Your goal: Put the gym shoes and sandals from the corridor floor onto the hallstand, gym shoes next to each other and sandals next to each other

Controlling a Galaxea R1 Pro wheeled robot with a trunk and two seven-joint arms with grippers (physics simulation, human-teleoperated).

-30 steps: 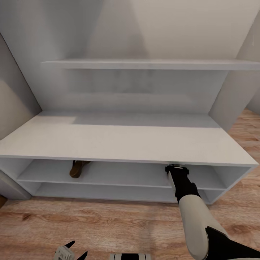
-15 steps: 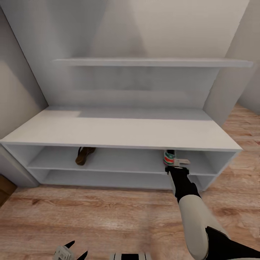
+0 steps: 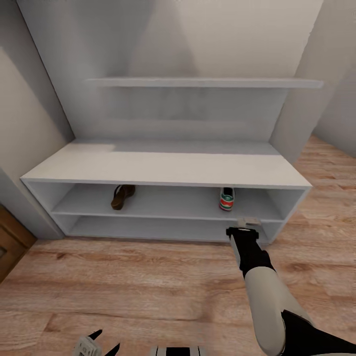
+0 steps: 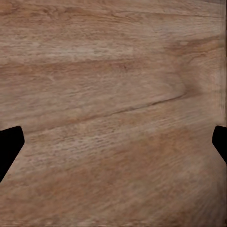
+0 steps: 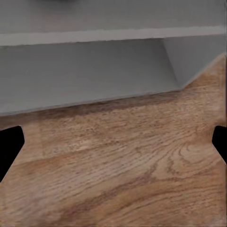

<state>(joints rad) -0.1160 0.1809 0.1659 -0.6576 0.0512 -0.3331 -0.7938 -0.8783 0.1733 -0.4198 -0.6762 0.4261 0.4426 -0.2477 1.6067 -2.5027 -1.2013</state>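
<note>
The hallstand [image 3: 163,168] is a pale grey low bench with two open tiers and a wall shelf [image 3: 202,82] above. On its upper tier one brown sandal [image 3: 122,195] lies at the left and one gym shoe [image 3: 227,199], heel toward me, stands at the right. My right gripper [image 3: 245,223] hangs just outside the rack's front, below the shoe, over the corridor floor [image 3: 148,287]. In the right wrist view that gripper [image 5: 113,142] is open and empty, facing the lower tier [image 5: 85,71]. My left gripper [image 3: 105,342] is low at the left, and the left wrist view shows it [image 4: 113,142] open over bare planks.
A grey wall panel [image 3: 34,123] closes in at the left, with a brown wooden piece [image 3: 12,242] at its foot. Another grey panel [image 3: 301,99] rises at the rack's right end. Open wood flooring lies between me and the rack.
The view has backed away from the rack. My right gripper has come out from under the bench top, and the gym shoe now stands apart from it on the upper tier.
</note>
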